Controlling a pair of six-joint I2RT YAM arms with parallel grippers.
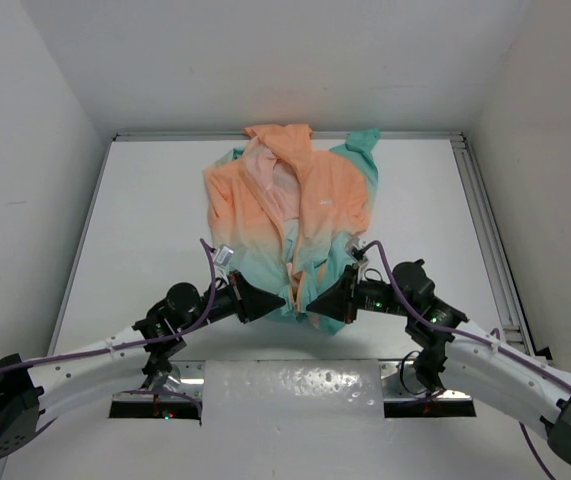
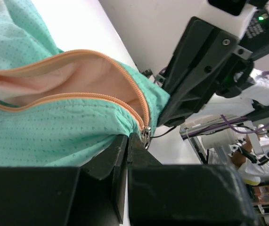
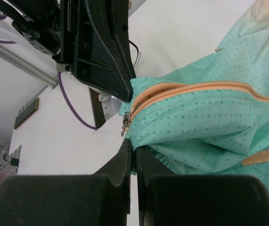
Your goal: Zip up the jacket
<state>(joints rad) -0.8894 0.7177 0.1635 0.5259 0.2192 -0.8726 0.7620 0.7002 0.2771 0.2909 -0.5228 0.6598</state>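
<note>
A white table (image 1: pixel 145 230) sits between plain white walls (image 1: pixel 25 150). A metal rail (image 1: pixel 485 235) runs along its right edge; a frosted plate (image 1: pixel 295 392) lies at its near edge.

Jacket (image 2: pixel 54 127) hem behind left gripper (image 2: pixel 128 141)

White table (image 1: pixel 135 230), one jacket (image 1: pixel 320 200) lying on it.
The jacket sits in the upper middle of the top view, crumpled rather than flat. Its peach-orange part is toward the far edge and its mint-teal part toward the bottom of the frame. The front is open, with pale pink lining showing beside the orange zipper (image 1: pixel 290 250). A grey metal rail (image 1: pixel 485 235) runs along the table's right edge.
</note>
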